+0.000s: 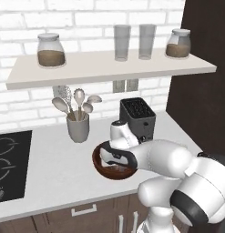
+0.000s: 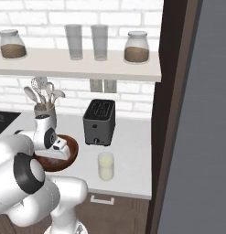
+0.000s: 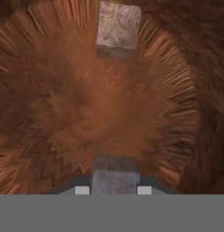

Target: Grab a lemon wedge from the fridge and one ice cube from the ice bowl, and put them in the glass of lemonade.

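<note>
The reddish-brown wooden ice bowl (image 1: 97, 160) (image 2: 74, 153) sits on the counter in front of the black toaster. My gripper (image 1: 115, 166) (image 2: 53, 158) (image 3: 113, 188) reaches straight down into it. In the hand view a pale ice cube (image 3: 115, 174) sits squeezed between the fingertips (image 3: 82, 190), so the gripper is shut on it. A second ice cube (image 3: 118, 28) lies apart on the bowl's floor. The glass of lemonade (image 2: 105, 166) stands right of the bowl, near the counter's front edge. The lemon wedge is out of view. The grey fridge (image 2: 206, 119) rises at the far right.
A black toaster (image 1: 138, 117) (image 2: 99, 121) stands just behind the bowl, with a grey utensil cup (image 1: 78, 125) (image 2: 45, 110) to its left. A shelf (image 1: 109, 68) above holds two jars and two tall glasses. A black cooktop (image 1: 9, 164) lies at the left.
</note>
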